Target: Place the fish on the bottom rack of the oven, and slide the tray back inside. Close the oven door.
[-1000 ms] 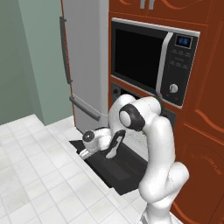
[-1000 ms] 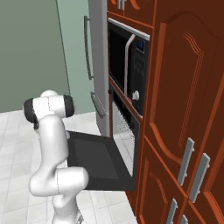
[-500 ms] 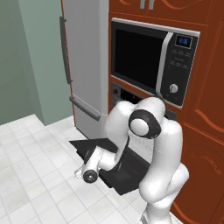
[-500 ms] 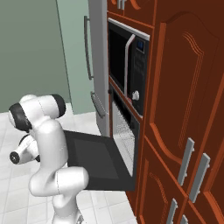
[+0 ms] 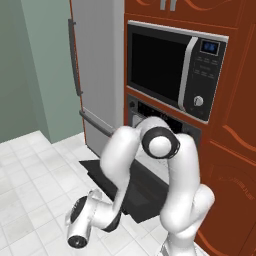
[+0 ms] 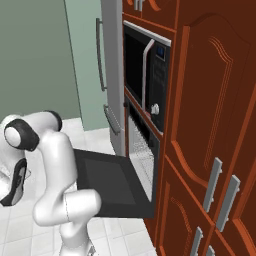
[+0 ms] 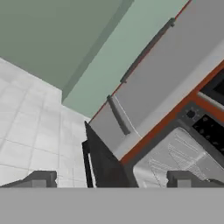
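Observation:
The oven (image 5: 150, 111) is set in red-brown cabinetry, and its black oven door (image 5: 135, 186) lies flat open. From the right, the oven door (image 6: 111, 180) juts out level, and silver wire racks (image 6: 143, 156) sit inside the cavity. I cannot tell which one is the bottom rack. The fish is out of view. My gripper (image 7: 113, 181) is open with nothing between its fingertips (image 7: 40, 179). It looks from higher than the open door, across it, toward the racks (image 7: 181, 154). My wrist (image 5: 80, 231) hangs well above the floor, left of the door's front.
A microwave (image 5: 175, 65) sits above the oven. The grey refrigerator (image 5: 95, 75) with long bar handles stands to the left. White floor tiles (image 5: 35, 180) spread in front. Tall red-brown cabinet doors (image 6: 210, 125) fill the right side.
My arm has pulled back, from above the open oven door to well above the floor beside it. The gripper has stayed open and the door has not moved.

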